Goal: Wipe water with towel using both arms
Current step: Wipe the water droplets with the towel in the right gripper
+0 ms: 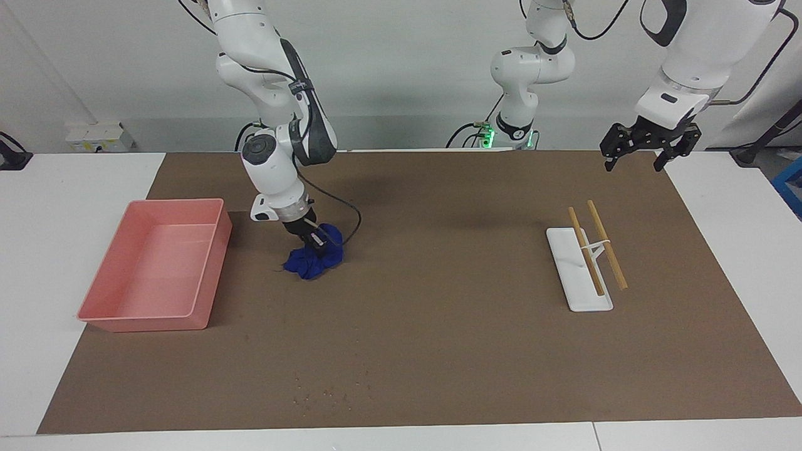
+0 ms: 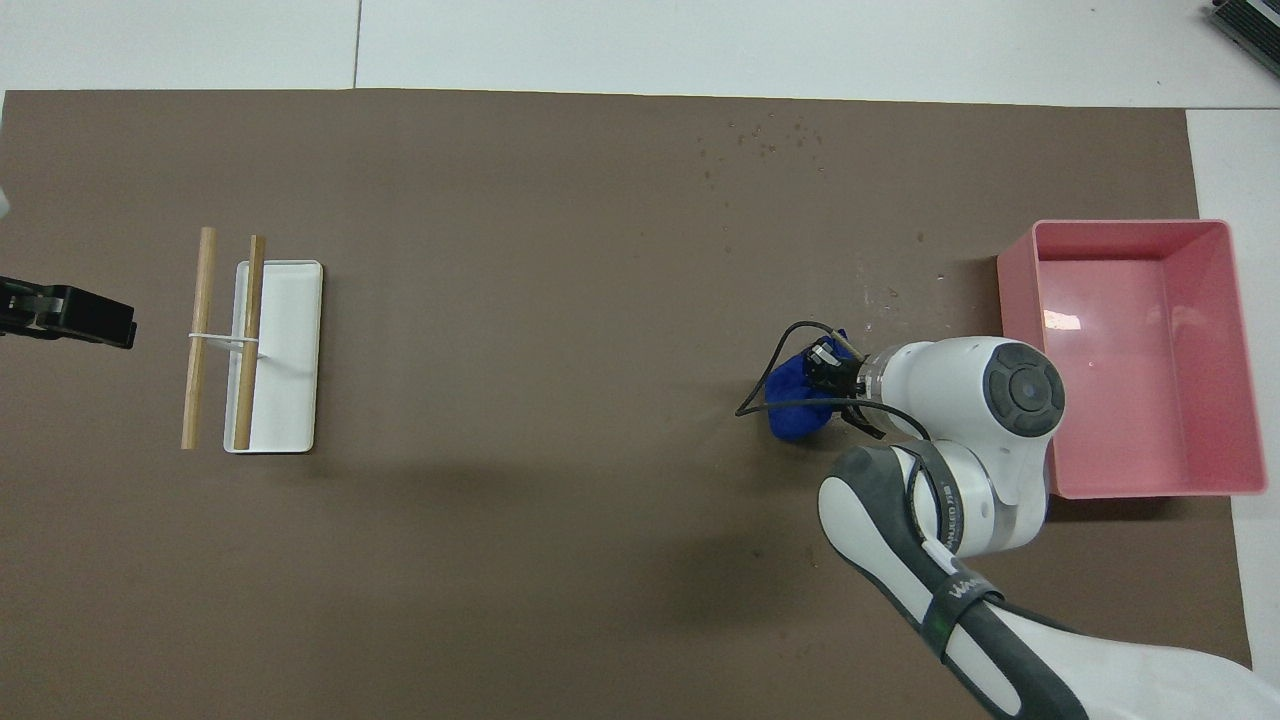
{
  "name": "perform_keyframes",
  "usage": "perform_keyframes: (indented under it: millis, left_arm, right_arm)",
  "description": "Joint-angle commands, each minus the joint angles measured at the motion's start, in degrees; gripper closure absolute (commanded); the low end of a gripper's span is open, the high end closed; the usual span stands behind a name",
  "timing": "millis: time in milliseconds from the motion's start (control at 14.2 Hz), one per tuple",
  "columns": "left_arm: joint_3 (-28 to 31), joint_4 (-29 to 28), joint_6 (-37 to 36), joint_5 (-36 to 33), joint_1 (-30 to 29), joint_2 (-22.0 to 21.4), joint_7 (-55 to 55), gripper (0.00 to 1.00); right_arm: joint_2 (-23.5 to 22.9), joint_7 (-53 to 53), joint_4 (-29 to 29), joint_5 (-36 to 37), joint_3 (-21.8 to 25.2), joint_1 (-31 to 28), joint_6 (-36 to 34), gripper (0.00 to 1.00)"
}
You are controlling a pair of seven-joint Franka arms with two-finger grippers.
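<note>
The blue towel [image 1: 313, 258] lies bunched on the brown mat beside the pink tray; it also shows in the overhead view [image 2: 797, 405]. My right gripper [image 1: 315, 240] is down in the towel's top, its fingers closed in the folds [image 2: 828, 365]. Pale glinting specks of water [image 2: 880, 295] lie on the mat a little farther from the robots than the towel, toward the tray. My left gripper [image 1: 648, 153] is open and empty, and waits raised over the mat's edge at the left arm's end [image 2: 70, 315].
A pink tray [image 1: 213, 263] stands at the right arm's end. A white tray [image 1: 579, 294] with two wooden sticks [image 1: 606, 244] lies toward the left arm's end. Small dark specks [image 1: 332, 393] dot the mat near the edge farthest from the robots.
</note>
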State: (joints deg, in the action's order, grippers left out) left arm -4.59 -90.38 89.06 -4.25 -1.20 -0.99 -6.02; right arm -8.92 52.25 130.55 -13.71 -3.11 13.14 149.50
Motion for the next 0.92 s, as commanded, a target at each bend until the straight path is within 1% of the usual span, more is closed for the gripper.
perform_keyframes:
  millis: [0, 212, 353, 494, 636, 706, 848]
  left_arm:
    - [0.55, -0.32, 0.24, 0.3, 0.24, -0.24, -0.75, 0.0]
    - [0.63, 0.12, -0.73, 0.3, 0.32, -0.33, -0.31, 0.0]
    - [2.56, -0.06, -0.81, 0.3, 1.46, -0.5, -0.31, 0.0]
    - [2.66, -0.23, -0.64, 0.3, 2.08, -0.59, -0.22, 0.0]
    - [3.01, -0.15, -0.73, 0.3, 2.52, -0.59, -0.22, 0.0]
    - [3.18, -0.15, -0.73, 0.3, 2.61, -0.59, -0.13, 0.0]
    - [3.53, -0.06, -0.73, 0.3, 3.13, -0.59, 0.22, 0.0]
  right_arm:
    - [-3.19, -1.01, -1.95, 1.41, -0.15, -0.49, 6.75, 1.0]
    - [-8.02, -1.27, -9.06, 1.49, -0.15, -1.01, 8.17, 1.0]
    - [-10.75, -4.42, -14.33, 1.41, -0.06, -1.8, 9.75, 1.0]
    - [-12.42, -6.01, -20.74, 1.49, -0.06, -3.03, 7.84, 1.0]
    - [-12.79, -6.1, -25.85, 1.49, 0.03, -3.3, 4.16, 1.0]
    - [-12.7, -6.02, -28.48, 1.58, 0.12, -3.3, 1.0, 1.0]
    - [-12.26, -5.93, -34.37, 1.67, 0.38, -3.56, -8.12, 1.0]
